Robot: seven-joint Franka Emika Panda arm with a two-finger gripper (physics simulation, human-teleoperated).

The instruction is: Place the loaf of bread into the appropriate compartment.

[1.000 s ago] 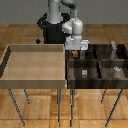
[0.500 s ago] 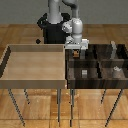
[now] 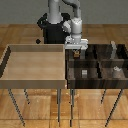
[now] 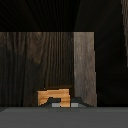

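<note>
In the exterior view my gripper (image 3: 77, 48) hangs over the back-left compartment of the dark wooden bin (image 3: 69, 75), just above the loaf of bread (image 3: 77, 51), a tiny brown lump at its tips. The wrist view shows the loaf of bread (image 4: 52, 94) as an orange-brown block lying below my grey fingertips (image 4: 75, 104), on the compartment's dark wood floor. One of the compartment's lighter inner walls (image 4: 84, 65) rises just beside it.
A large pale wood tray (image 3: 35, 82) stands to the exterior view's left of the bin. Small grey blocks (image 3: 84, 72) (image 3: 116, 70) lie in the bin's front compartments, and a grey upright piece (image 3: 113, 48) stands at its back right. Both stand on thin legs.
The gripper has hardly moved; it was already over the bin's back-left compartment.
</note>
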